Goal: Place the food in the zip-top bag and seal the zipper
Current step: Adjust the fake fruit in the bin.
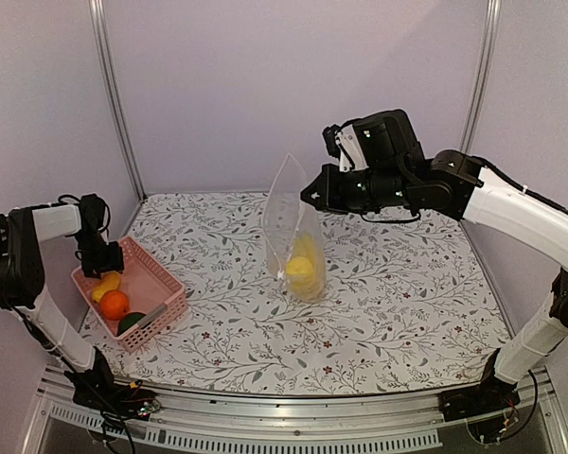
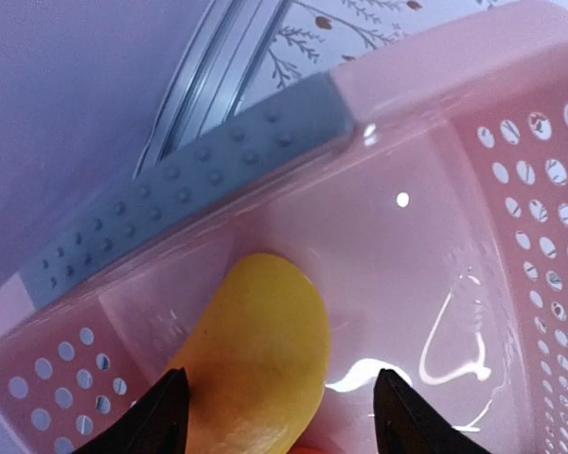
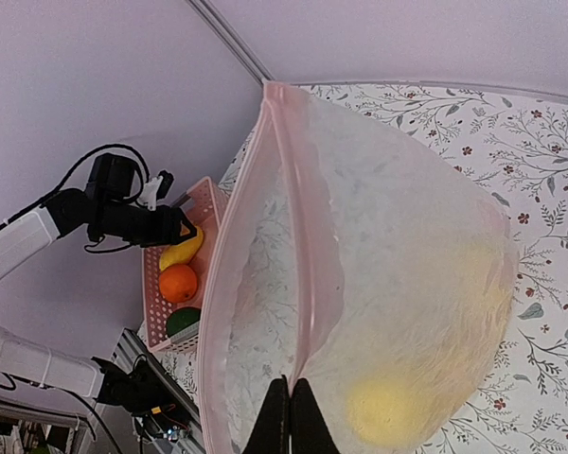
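The clear zip-top bag stands upright mid-table with its mouth open, and yellow food lies in its bottom. My right gripper is shut on the bag's rim; in the right wrist view the gripper pinches the zipper strip, with a yellow piece inside the bag. My left gripper is open inside the pink basket, its fingertips on either side of a yellow fruit. An orange and a dark green piece also lie in the basket.
The pink basket sits at the table's left edge, near the frame post. The floral table extends right of the bag. The left arm also shows in the right wrist view, over the basket.
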